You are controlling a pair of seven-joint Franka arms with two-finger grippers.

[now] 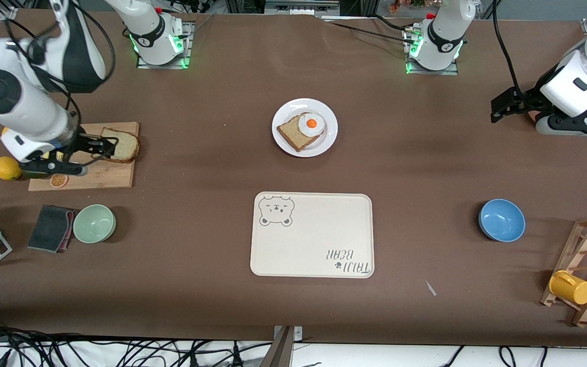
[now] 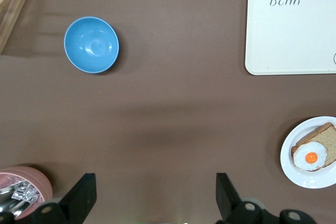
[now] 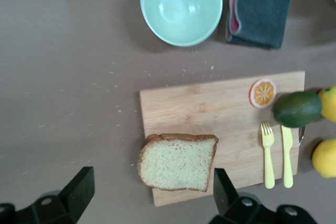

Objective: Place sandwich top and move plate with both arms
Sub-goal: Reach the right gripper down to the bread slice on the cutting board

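Observation:
The sandwich top (image 1: 124, 146), a plain tan slice with a brown crust, lies on a wooden cutting board (image 1: 105, 176) at the right arm's end of the table. My right gripper (image 1: 99, 158) hangs open high above it. In the right wrist view the sandwich top (image 3: 178, 162) overhangs the board's edge between the spread fingers of the right gripper (image 3: 152, 190), which touch nothing. The white plate (image 1: 282, 136) sits mid-table and carries a bread slice with a fried egg (image 1: 311, 124). My left gripper (image 1: 498, 109) waits open and empty over the left arm's end, and the left wrist view shows that gripper (image 2: 156, 195) over bare table, with the plate (image 2: 290, 167) off to one side.
The cream bear-print tray (image 1: 314, 239) lies nearer the front camera than the plate. A green bowl (image 1: 94, 223) and grey cloth (image 1: 50, 228) sit near the board. Lemons (image 1: 6, 168) and an avocado (image 3: 297, 108) lie by the board, a fork and a knife on it. A blue bowl (image 1: 501, 219) and a rack with a yellow mug (image 1: 571, 287) stand toward the left arm's end.

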